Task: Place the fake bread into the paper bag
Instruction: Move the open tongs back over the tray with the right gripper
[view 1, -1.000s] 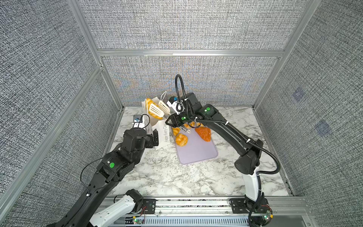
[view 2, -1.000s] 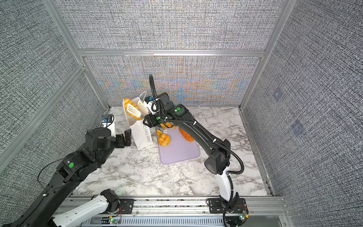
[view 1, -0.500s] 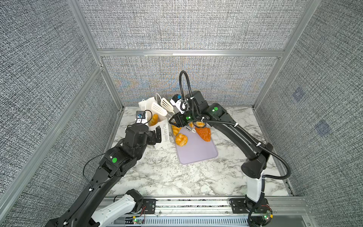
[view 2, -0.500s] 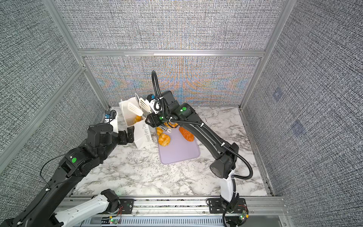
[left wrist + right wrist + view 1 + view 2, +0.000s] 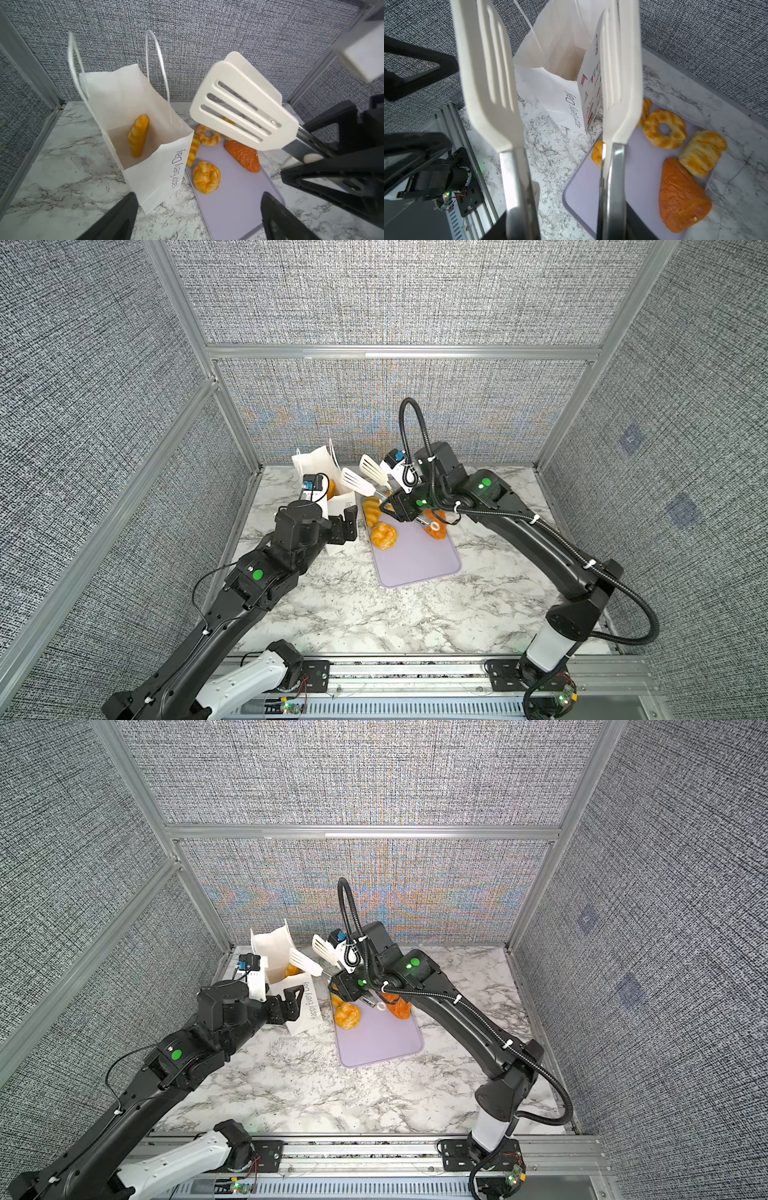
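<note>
1. The left arm (image 5: 216, 626) and right arm (image 5: 519, 531) had matte black, angular links.
2. Each had a rounded white base segment (image 5: 548, 649).
3. A round green mark sat on each forearm housing, with another near the right wrist.
4. A ribbed black cable (image 5: 401, 427) looped off the right arm, fixed with white ties (image 5: 587, 565).

Left arm reaches forward, high and long, wrist level, its claw (image 5: 349, 524) with jaws spread wide. Right arm bends at the elbow and sweeps in toward centre, wrist tipped down, claw (image 5: 392, 504) clamped partway on the tongs (image 5: 361, 485).
</note>
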Robot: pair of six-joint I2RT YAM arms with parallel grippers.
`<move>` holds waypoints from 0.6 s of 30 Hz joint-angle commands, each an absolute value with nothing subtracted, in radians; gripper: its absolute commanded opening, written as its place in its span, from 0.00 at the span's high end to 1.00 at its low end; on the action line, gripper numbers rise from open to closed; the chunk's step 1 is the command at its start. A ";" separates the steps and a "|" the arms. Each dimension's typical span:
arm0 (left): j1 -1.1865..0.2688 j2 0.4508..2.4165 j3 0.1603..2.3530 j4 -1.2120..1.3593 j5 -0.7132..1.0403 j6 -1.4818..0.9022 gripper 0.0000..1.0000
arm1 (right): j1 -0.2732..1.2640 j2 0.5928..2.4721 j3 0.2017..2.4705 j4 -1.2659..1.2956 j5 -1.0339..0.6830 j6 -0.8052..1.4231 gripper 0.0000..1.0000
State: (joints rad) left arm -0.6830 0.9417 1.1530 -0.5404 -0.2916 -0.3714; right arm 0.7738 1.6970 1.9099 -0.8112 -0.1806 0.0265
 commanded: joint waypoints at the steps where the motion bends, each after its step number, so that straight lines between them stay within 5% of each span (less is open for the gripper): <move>1: -0.705 0.952 1.147 -0.464 -0.306 -0.379 0.07 | 0.766 1.657 1.863 -0.749 -0.141 0.005 0.43; 18: -0.857 0.994 1.090 -0.365 -0.406 -0.398 0.06 | 0.641 1.484 1.609 -0.753 -0.062 0.000 0.43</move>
State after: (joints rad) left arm -0.8444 0.9920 1.0985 -0.4210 -0.3836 -0.3820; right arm 0.6586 1.5009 1.6348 -0.7742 -0.0811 0.0017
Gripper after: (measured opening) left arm 0.936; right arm 0.571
